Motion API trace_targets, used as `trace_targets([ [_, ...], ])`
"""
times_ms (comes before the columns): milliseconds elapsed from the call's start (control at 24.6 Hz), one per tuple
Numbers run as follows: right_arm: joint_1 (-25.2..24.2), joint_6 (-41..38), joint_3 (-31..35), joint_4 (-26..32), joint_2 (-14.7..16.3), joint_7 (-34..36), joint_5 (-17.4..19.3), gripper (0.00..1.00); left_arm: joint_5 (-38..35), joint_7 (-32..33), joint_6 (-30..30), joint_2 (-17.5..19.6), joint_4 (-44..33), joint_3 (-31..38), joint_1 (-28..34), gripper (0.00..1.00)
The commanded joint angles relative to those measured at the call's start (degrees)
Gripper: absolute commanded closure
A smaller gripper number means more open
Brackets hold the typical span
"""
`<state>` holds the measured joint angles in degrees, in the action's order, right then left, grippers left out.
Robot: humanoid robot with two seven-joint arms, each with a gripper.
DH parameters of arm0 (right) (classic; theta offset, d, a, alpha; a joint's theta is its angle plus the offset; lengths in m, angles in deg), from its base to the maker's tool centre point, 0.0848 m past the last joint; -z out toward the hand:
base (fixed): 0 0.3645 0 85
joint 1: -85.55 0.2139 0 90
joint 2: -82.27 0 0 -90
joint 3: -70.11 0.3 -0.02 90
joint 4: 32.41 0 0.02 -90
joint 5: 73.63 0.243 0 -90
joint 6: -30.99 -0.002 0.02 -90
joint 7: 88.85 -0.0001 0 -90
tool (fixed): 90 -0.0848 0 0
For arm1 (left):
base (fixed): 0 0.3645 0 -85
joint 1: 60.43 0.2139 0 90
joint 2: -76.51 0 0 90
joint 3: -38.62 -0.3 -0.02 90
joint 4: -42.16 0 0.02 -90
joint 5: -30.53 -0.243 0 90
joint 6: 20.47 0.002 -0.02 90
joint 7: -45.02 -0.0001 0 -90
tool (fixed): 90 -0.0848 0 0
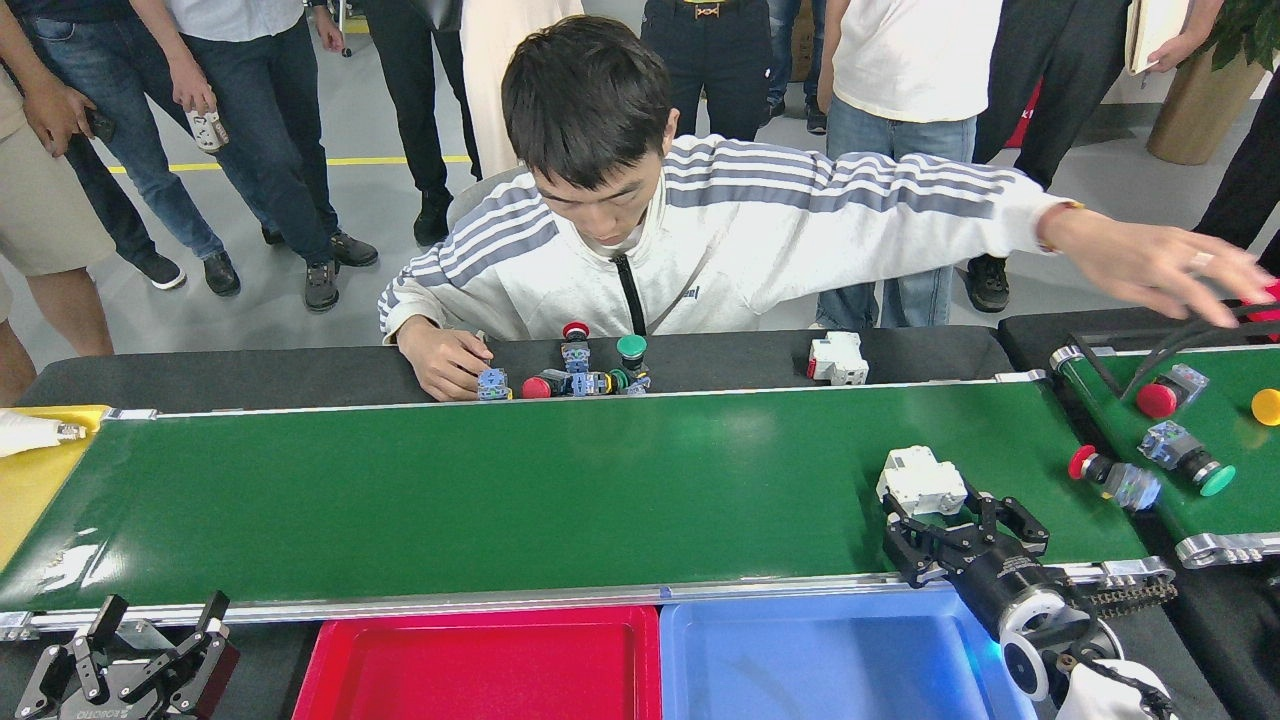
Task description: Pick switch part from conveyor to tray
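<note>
Item: white switch part (920,480), lying on the conveyor (500,490) at the lower right of the frame, close to the near rail. Your right gripper (945,520) sat directly below it, fingertips at the part's near side, touching or just short of it; you could not tell which, nor whether it held the part.

Below the rail: a blue tray (830,660) at lower centre-right and a red tray (480,660) to its left, touching side by side.

Your left gripper (150,640) rested at the lower left corner, fingers apart, off the belt.

At right, a shorter green belt (1200,420) carried push-button switches (1150,440). A seated person (700,230) leaned across the top, one hand (1160,265) stretched over that belt. More buttons (580,375) and a second white part (838,358) stood on the far table edge.
</note>
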<state>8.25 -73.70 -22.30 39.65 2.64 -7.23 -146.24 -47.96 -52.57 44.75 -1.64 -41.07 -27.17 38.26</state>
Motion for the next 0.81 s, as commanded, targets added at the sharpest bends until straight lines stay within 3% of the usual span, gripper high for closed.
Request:
trace_targets([
  [0, -0.39, -1.05, 0.48, 4.49, 0.09, 1.26, 0.28, 0.94, -0.09, -0.23, 0.08, 0.71, -0.44, 0.22, -0.25, 0.0],
  [203, -17.27, -2.98, 4.17, 21.81, 0.35, 2.76, 3.0, 0.84, 0.09, -0.23, -0.09, 0.62, -0.62, 0.31, 0.19, 0.0],
  [284, -24.47, -3.86, 4.69, 26.9, 0.17, 4.07, 3.62, 0.72, 0.09, -0.23, -0.09, 0.62, -0.62, 0.39, 0.28, 0.0],
  [325, -27.11, -4.57, 4.78, 28.4, 0.09, 5.3, 3.7, 0.6, 0.09, -0.23, -0.09, 0.62, -0.62, 0.48, 0.28, 0.0],
  [406, -31.51, -6.41, 4.78, 29.37, 0.0, 9.79, 3.79, 0.08, 0.18, -0.23, -0.18, 0.62, -0.62, 0.57, 0.45, 0.0],
  [447, -32.73, -7.55, 4.96, 29.37, 0.0, 11.45, 3.88, 0.01, 0.18, -0.23, -0.18, 0.62, -0.53, 0.57, 0.45, 0.0],
  [609, -33.18, -6.24, 5.57, 29.28, -2.11, 11.11, 3.97, 0.01, 0.35, -0.23, -0.18, 0.54, -0.44, 0.83, 0.54, 0.0],
  [690, -32.38, -1.67, 6.72, 29.37, -5.71, 10.23, 3.79, 0.01, 0.44, -0.23, -0.09, 0.45, -0.44, 0.92, 0.54, 0.0],
  [772, -30.8, 4.66, 6.72, 29.28, -6.24, 8.82, 3.18, 0.01, 0.44, -0.23, -0.18, 0.54, -0.44, 0.92, 0.54, 0.0],
])
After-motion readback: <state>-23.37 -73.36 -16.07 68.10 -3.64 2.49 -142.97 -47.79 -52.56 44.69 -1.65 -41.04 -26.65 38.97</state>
